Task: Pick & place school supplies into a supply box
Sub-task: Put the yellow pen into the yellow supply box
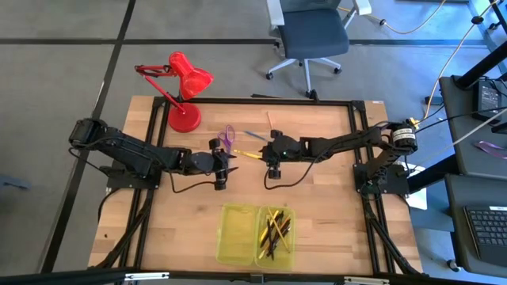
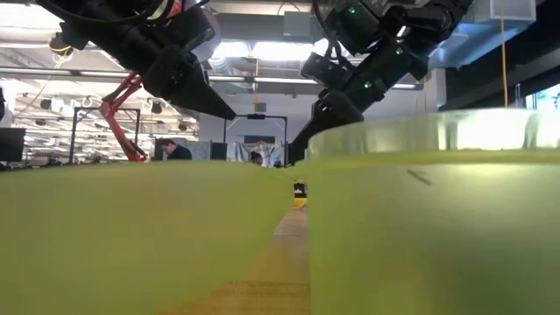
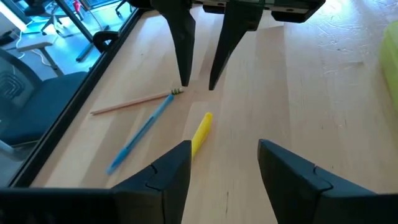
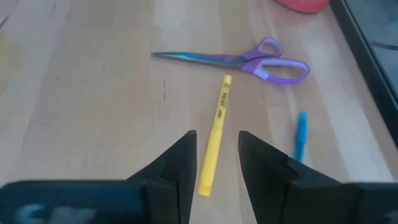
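Observation:
A yellow highlighter (image 4: pixel 215 140) lies on the wooden table (image 1: pixel 333 206) between my two grippers. My right gripper (image 4: pixel 217 135) is open, with a finger on either side of the highlighter; I see no touch. My left gripper (image 3: pixel 224 146) is open too, facing the highlighter (image 3: pixel 201 132) from the opposite side, a little short of it. Purple-handled scissors (image 4: pixel 249 61), a blue pen (image 3: pixel 142 135) and a wooden pencil (image 3: pixel 127 104) lie flat nearby. The yellow-green supply box (image 1: pixel 238 236) sits open near the table's near edge, with several pens (image 1: pixel 275 231) in its right half.
A red desk lamp (image 1: pixel 184 95) stands at the far left of the table. The table's black frame (image 1: pixel 238 101) runs around its edges. The box walls (image 2: pixel 131 236) fill the low view's foreground. Bare wood lies between the grippers and the box. An office chair (image 1: pixel 313 36) stands beyond the table.

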